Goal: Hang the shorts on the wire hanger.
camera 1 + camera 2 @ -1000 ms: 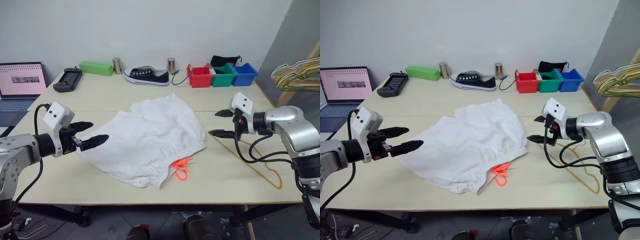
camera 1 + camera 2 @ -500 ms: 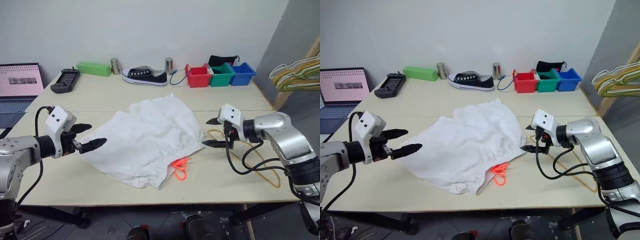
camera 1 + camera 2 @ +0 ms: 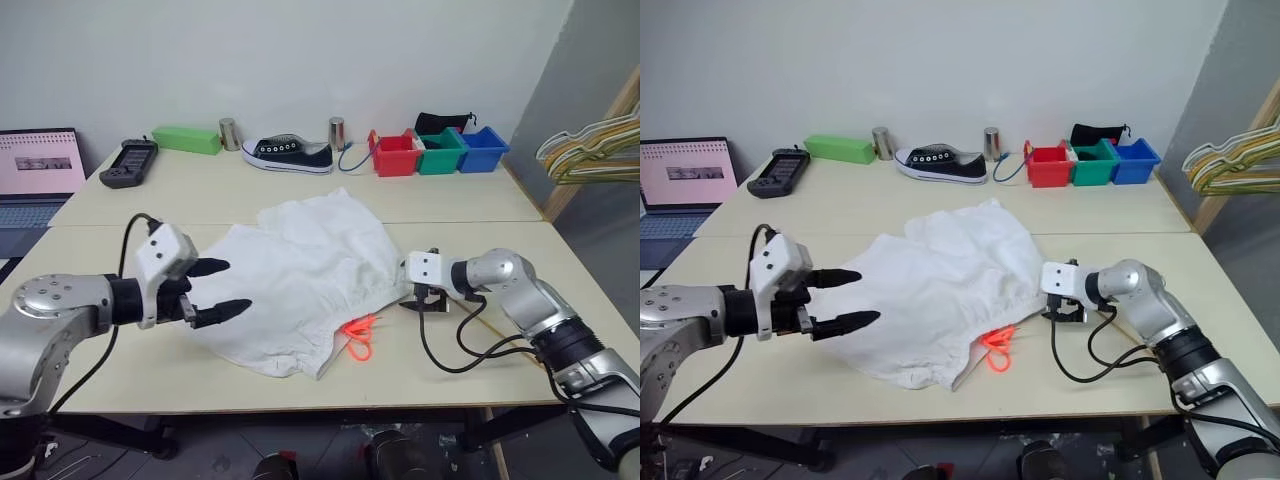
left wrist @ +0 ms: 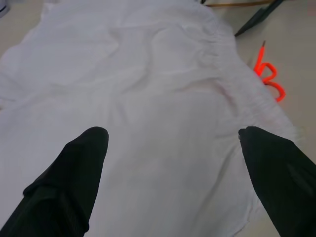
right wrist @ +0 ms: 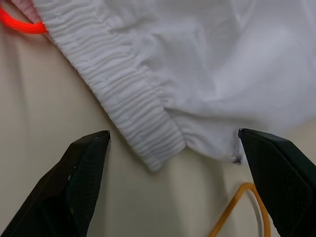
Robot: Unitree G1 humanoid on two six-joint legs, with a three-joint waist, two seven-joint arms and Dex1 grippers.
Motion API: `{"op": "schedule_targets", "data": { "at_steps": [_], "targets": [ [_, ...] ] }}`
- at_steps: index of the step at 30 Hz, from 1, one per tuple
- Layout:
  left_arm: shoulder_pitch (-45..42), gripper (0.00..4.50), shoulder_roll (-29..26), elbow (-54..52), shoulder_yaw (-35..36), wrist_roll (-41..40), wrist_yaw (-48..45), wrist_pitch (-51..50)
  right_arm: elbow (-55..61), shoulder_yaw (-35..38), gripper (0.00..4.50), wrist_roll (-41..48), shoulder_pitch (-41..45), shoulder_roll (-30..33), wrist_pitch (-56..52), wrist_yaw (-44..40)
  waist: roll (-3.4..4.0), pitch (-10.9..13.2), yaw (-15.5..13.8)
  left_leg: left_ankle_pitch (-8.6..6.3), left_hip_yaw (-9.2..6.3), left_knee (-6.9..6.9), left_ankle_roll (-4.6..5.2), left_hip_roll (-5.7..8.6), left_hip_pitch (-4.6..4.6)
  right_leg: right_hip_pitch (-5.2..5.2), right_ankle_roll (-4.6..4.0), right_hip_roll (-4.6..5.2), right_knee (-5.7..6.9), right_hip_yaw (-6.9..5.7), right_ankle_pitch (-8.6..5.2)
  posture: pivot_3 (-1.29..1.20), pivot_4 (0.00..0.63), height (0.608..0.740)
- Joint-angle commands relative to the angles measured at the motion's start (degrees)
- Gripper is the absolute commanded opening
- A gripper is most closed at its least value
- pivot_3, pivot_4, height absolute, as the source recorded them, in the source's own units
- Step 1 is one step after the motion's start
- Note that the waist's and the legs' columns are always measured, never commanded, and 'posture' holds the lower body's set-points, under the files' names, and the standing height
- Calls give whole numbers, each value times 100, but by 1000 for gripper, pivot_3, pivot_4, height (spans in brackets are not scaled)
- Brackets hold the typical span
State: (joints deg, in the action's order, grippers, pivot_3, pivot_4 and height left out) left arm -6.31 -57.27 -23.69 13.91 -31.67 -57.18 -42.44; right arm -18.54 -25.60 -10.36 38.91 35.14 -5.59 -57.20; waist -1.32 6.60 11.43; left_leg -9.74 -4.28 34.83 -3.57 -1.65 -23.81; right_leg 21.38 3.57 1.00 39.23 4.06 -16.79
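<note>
Nothing is hung yet. The shorts (image 3: 305, 285) lie spread flat at the middle of the bench (image 3: 240, 200), and the wire hanger (image 5: 240, 210) is beside their waistband corner at about 3 o'clock. The right gripper (image 5: 173, 148) is down at that corner, jaws wide and empty; the left gripper (image 3: 222, 290) is over the 9 o'clock edge, jaws wide too. Grasping, threading and lifting all remain.

Even, bright indoor light from overhead; soft shadows only. Head views sharp. Wrist views slightly soft, near fingers blurred.
</note>
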Motion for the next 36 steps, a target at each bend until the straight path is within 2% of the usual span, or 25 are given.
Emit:
{"op": "schedule_targets", "data": {
  "at_steps": [1, 5, 7, 11, 12, 23, 28, 31, 36],
  "targets": [
    [-15, 4500, -110, -336, 52, -257, -89, -178, -208, 39, 3457, -121, 276, -86, 291, -34, -1, 0, -22, 0, -1, 0, 0, 0, 0, 0, 0, 0, 0, 0, 0, -86, 5, 740],
    [72, 4500, -115, -457, 33, -295, -100, -198, -595, 68, 2474, -201, 416, -210, 441, 3, -2, -4, -34, 0, -2, 4, 0, 2, 1, -5, 2, 0, 0, 0, 1, -84, 5, 740],
    [129, 4500, -117, -502, 67, -311, -100, -203, -818, 84, 2147, -290, 515, -235, 551, 53, -2, -4, -35, 1, -3, 4, 0, 4, 1, -5, 3, 0, 0, 0, 2, -84, 5, 740],
    [164, 4500, -109, -508, 81, -293, -83, -175, -1502, 76, 1066, -576, 894, -336, 948, 462, -1, -6, -31, 1, -4, 6, 0, 4, 2, -6, 3, 0, 0, 1, 3, -83, 4, 740],
    [159, 4500, -106, -503, 79, -289, -78, -169, -1711, 51, 916, -687, 1031, -371, 1066, 606, -1, -7, -30, 1, -4, 6, 0, 4, 2, -6, 3, 0, 0, 0, 4, -83, 4, 740],
    [-58, 4500, -81, -405, -70, -242, -69, -113, -4091, -126, 916, -1521, 2520, -999, 2126, 2035, -1, -9, 8, 2, -6, 6, 0, 7, 6, -2, -4, 0, 20, 1, 6, -94, 3, 740],
    [-158, 4500, -42, -378, -172, -208, -21, -101, -4862, -315, 916, -1948, 2874, -1130, 2366, 2571, -2, -10, 6, 3, -12, 6, -1, 10, 5, -4, -9, 0, 22, 1, 8, -91, 4, 740],
    [-123, 4500, -27, -421, -166, -208, 13, -104, -5085, -350, 1454, -2033, 2932, -1079, 2466, 2466, -1, -10, 2, 3, -13, 6, -1, 12, 5, -4, -9, 0, 23, 1, 8, -90, 6, 740],
    [67, 4500, -68, -428, -9, -230, 35, -99, -4996, -250, 2838, -1963, 2913, -856, 2703, 2064, -1, -10, 7, 3, -14, 6, -1, 11, 6, -3, -10, 0, 27, 1, 8, -88, 13, 740]
  ]
}}
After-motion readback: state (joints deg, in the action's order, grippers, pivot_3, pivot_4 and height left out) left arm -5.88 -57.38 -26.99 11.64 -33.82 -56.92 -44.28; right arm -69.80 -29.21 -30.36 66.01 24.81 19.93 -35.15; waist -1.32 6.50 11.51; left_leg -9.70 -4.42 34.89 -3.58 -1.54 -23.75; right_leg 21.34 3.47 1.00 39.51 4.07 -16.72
